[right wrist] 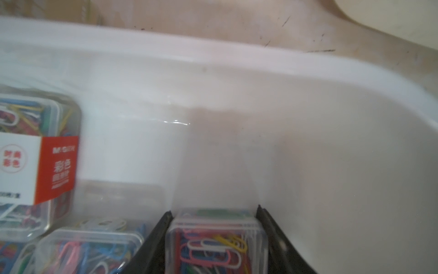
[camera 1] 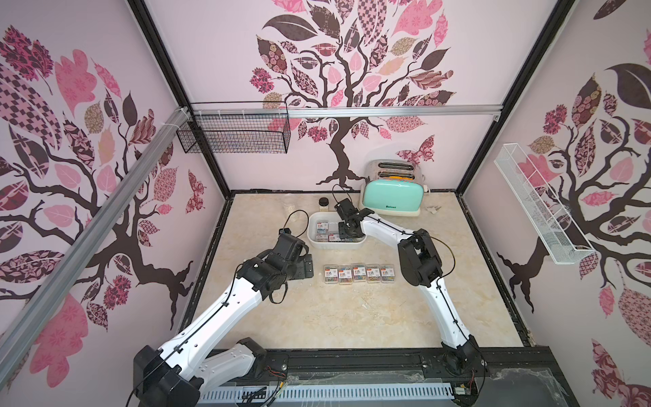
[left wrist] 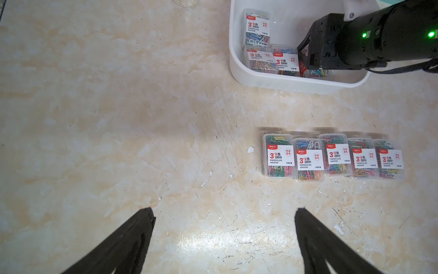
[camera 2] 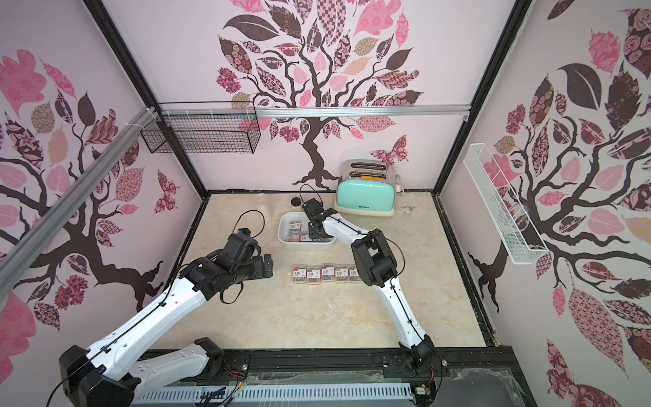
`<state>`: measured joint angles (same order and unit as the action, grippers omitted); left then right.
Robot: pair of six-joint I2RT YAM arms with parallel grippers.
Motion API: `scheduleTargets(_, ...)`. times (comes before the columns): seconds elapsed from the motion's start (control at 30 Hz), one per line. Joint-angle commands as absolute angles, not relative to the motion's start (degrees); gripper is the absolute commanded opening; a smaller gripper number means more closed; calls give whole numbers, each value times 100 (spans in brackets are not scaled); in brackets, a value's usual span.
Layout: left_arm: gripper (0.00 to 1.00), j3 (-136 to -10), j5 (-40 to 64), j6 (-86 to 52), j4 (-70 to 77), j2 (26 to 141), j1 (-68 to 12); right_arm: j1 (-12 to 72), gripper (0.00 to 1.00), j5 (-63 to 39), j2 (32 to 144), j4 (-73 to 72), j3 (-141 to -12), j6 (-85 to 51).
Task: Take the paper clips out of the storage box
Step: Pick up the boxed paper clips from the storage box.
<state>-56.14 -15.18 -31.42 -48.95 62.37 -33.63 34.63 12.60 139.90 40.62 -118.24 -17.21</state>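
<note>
The white storage box (camera 1: 336, 246) (camera 2: 306, 245) sits mid-table and holds clear cases of paper clips (camera 1: 321, 225) (left wrist: 257, 27). My right gripper (camera 1: 347, 230) (right wrist: 214, 210) reaches down into the box. Both of its fingers press the sides of one case (right wrist: 216, 242) near the box's front wall. Several more cases (camera 1: 358, 273) (left wrist: 334, 156) lie in a row on the table in front of the box. My left gripper (camera 1: 309, 266) (left wrist: 225, 212) hovers open and empty over bare table to the left of that row.
A mint-green toaster (camera 1: 392, 199) stands behind the box at the back right. A small dark-lidded jar (camera 1: 323, 204) is at the back. A black wire basket (camera 1: 234, 135) hangs on the back wall and a white wire shelf (camera 1: 539, 204) on the right wall.
</note>
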Motion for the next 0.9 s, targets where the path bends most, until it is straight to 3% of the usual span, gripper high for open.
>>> scheduleTargets(0.0, 98, -5713, -1591, -3067, -4808, 6222, -3342, 3454, 30, 1292, 13277, 4017, -11874, -1522)
scheduleTargets(0.43, 98, -5666, -1513, -3003, -4641, 6171, -3340, 3471, 29, 1231, 12101, 4068, -11040, -1276)
scheduleTargets(0.87, 98, -5676, -1378, -2936, -4449, 6206, -3340, 3464, 30, 1184, 9946, 4109, -8460, -1279)
